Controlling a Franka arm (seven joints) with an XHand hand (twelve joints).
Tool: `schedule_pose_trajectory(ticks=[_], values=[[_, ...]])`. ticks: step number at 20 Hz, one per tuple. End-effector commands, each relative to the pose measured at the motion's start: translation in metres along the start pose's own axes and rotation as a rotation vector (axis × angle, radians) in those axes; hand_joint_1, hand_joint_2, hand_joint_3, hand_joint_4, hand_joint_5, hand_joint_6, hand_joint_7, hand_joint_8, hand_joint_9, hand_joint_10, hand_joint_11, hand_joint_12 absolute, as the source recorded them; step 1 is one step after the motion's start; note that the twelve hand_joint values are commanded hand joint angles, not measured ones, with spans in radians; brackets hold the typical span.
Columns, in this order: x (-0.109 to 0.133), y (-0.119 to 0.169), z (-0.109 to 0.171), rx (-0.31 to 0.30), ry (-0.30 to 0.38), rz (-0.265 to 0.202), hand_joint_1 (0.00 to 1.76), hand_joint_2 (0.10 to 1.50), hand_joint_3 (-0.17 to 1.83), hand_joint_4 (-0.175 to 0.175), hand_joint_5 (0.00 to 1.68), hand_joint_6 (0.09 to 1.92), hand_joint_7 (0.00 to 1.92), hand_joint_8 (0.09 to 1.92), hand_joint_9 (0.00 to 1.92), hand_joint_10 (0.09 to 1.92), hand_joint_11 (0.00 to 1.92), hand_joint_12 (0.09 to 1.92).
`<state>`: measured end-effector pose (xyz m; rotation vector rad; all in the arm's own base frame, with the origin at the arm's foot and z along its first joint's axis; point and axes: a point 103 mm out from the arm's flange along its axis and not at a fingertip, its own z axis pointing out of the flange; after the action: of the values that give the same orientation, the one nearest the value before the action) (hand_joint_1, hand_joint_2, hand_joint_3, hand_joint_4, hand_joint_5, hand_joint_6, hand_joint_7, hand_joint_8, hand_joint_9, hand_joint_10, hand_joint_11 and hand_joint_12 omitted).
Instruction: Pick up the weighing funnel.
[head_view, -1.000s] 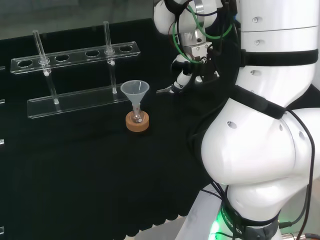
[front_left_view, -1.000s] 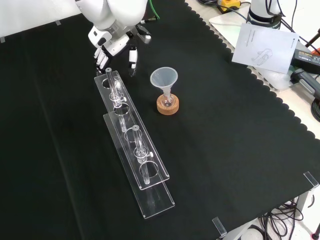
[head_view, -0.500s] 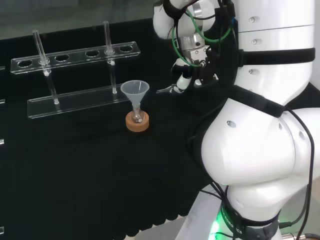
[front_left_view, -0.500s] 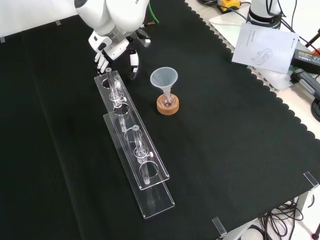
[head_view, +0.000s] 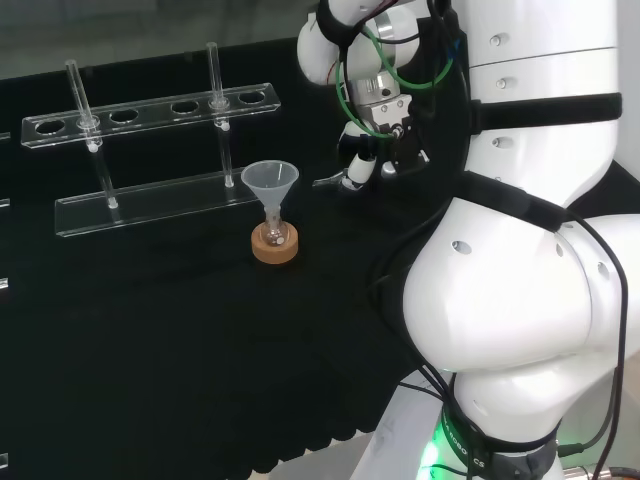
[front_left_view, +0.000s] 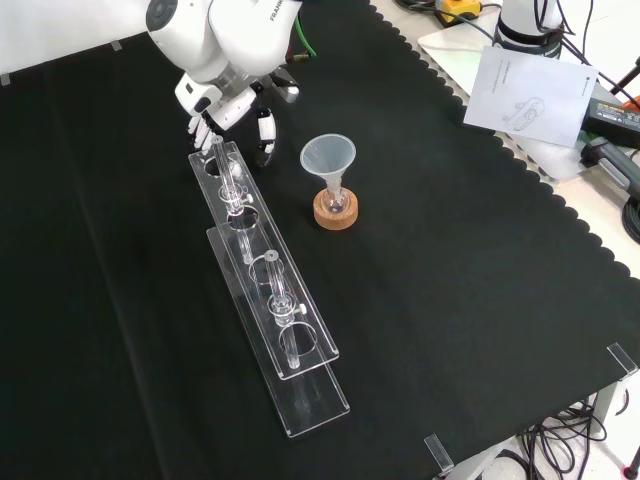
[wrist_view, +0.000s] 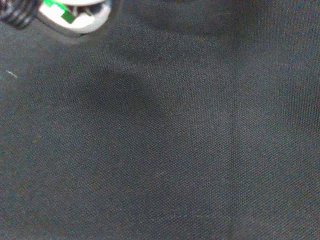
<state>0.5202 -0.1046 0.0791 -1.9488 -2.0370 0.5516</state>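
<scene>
Early in the task, by the look of things: reaching, not yet lifting. Robot hand (front_left_view: 232, 108) low over the table (front_left_view: 450, 280), in the front view at the upper end of the clear test-tube rack (front_left_view: 268, 300) and up-left of the funnel (front_left_view: 328, 157), with fingers hanging downward, spread and relaxed, clasping nothing plainly visible. Weighing funnel (head_view: 328, 182) faintly readable in the head view as a small clear sliver just left of the fingertips, to the right of the funnel and near the rack's right end, seemingly low on the table rather than raised. Impossible to tell from these views whether touching a fingertip or lying just beside it; no sign of fingers curled round it. Funnel upright, stem in its small flask (head_view: 273, 235) on the cork ring (head_view: 275, 247), apart from the robot hand and no measure of progress. In the wrist view, plain black cloth (wrist_view: 160, 150) close beneath. Done so far, as a judgement: placement of the robot hand beside the target. Left to do: settling the fingers over the small piece, closing on it, and raising it clear of the table. Worth noting for the next move: a thin, transparent, low-lying thing, probably easy to nudge away instead of catching.
</scene>
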Motion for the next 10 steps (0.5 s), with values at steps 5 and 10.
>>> schedule_pose_trajectory(ticks=[5, 10], values=[[-0.0016, 0.0036, 0.0041, 0.000, -0.020, 0.025, 0.90, 0.59, 0.55, 0.003, 0.66, 0.59, 0.40, 0.66, 0.62, 0.54, 0.39, 1.31], [-0.0045, 0.0062, 0.0033, -0.014, -0.020, 0.043, 0.90, 0.60, 0.56, 0.001, 0.63, 0.64, 0.40, 0.66, 0.63, 0.55, 0.40, 1.31]])
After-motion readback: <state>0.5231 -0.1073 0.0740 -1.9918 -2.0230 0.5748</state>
